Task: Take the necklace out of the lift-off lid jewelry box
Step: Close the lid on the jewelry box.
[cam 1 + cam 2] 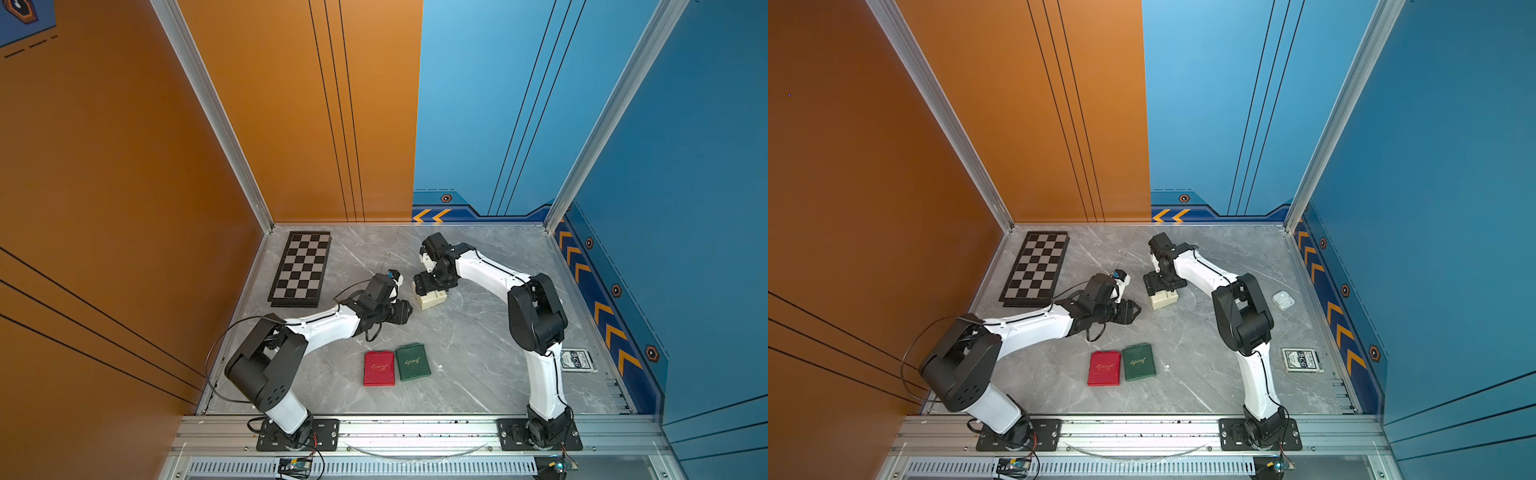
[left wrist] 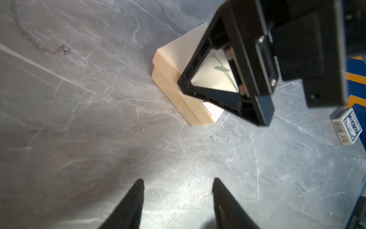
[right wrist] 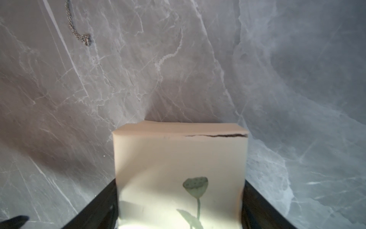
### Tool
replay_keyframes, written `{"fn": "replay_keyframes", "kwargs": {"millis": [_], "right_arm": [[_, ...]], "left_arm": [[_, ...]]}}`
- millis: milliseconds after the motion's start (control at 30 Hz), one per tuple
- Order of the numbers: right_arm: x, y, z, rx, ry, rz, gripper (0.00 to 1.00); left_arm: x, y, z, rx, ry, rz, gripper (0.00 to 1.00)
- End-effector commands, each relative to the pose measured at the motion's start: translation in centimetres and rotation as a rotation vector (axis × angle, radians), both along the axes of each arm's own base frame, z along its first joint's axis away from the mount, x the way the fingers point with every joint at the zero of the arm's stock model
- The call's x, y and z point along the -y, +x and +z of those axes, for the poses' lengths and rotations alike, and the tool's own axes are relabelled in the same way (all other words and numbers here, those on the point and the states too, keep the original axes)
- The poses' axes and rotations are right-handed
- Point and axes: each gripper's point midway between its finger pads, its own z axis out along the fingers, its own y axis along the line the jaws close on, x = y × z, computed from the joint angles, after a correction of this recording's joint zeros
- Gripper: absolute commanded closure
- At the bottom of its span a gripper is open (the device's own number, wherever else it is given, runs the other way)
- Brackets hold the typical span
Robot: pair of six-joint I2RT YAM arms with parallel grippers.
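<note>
Right hand (image 3: 180, 181) clamps jewelry box lid (image 3: 178, 154); left hand (image 2: 178, 179) hovers nearby.

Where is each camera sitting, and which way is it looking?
Both top views: high over the robot's base side, looking down at the table; left arm and right arm show whole.
Left wrist: on the left arm, facing the jewelry box across the table; the open left gripper shows.
Right wrist: on the right arm, facing along the jewelry box; right gripper clasps its sides.
Shared: both wrist views show the necklace on the table.
</note>
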Motion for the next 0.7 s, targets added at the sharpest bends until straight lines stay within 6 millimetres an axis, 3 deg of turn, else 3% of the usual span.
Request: {"fn": "replay_keyframes", "kwargs": {"millis": [0, 133, 200, 267, 667], "right_arm": [[2.8, -4.1, -5.6, -0.187, -0.131, 0.020, 0.22], [3.1, -4.1, -5.4, -0.187, -0.120, 0.015, 0.22], [3.0, -4.2, -5.5, -0.190, -0.115, 0.017, 0.23], [3.0, -4.2, -5.5, -0.193, -0.112, 0.017, 0.23], [2.7, -4.4, -5.3, -0.195, -0.086, 0.017, 0.23]], "left_arm": [[1.4, 0.9, -0.6, -0.019, -0.018, -0.044, 0.61], [1.6, 2.2, -2.2, -0.040, 0.008, -0.024, 0.74], [1.4, 2.4, -3.4, -0.059, 0.022, -0.017, 0.76], [2.0, 3.6, -2.7, -0.037, 0.007, -0.018, 0.78], [2.5, 6.4, -4.5, -0.042, -0.011, -0.007, 0.84]]}}
